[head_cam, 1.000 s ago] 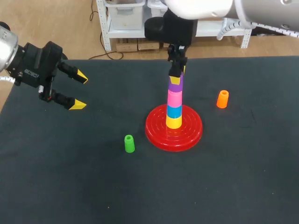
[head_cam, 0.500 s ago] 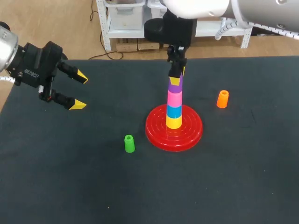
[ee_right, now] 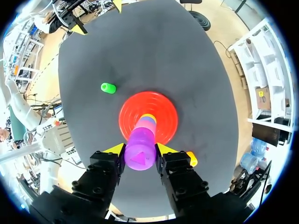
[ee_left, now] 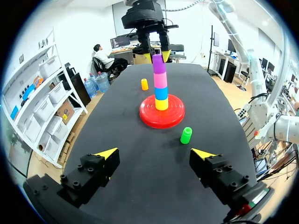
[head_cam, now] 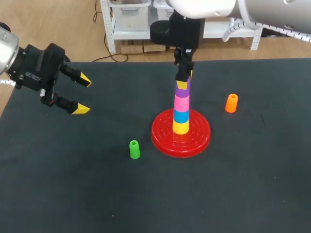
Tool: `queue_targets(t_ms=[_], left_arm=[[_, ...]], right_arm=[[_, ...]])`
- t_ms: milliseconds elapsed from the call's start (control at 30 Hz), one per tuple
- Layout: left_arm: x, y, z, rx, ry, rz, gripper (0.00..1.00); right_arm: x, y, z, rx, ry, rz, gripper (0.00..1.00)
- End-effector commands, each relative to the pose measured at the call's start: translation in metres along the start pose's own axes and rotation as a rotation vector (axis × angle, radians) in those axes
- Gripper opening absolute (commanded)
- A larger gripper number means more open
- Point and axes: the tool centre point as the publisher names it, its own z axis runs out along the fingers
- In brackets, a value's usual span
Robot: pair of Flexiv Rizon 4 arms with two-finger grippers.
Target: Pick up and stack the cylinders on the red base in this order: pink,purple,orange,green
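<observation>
On the red base [head_cam: 160, 138] stands a tower of cylinders: yellow [head_cam: 181, 127] at the bottom, then blue [head_cam: 181, 116], pink [head_cam: 181, 103] and purple [head_cam: 182, 89] on top. My right gripper [head_cam: 186, 78] comes straight down over the tower and is shut on the purple cylinder [ee_right: 140, 161], one yellow tip on each side. The green cylinder [head_cam: 134, 149] stands on the mat left of the base, and the orange cylinder [head_cam: 232, 103] stands to its right. My left gripper [head_cam: 83, 94] hangs open and empty at the far left, well apart from everything.
The black mat [head_cam: 73, 184] covers the whole table. From the left wrist, the green cylinder [ee_left: 186, 135] is the nearest piece ahead of the open fingers, with the base [ee_left: 149, 114] behind it.
</observation>
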Motion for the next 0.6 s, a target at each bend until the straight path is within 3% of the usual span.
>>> queue_targets(t_ms=[33,600], left_arm=[[0.0013,-0.0004,0.0003,-0.002,-0.004,0.002,1.00],[0.0013,-0.0004,0.0003,-0.002,-0.004,0.002,1.00]], right_arm=[[-0.0032,-0.0023,0.0074,-0.008,0.009,-0.001,0.00],[0.0006,-0.0014,0.0142,-0.023,-0.012,0.011,0.00]])
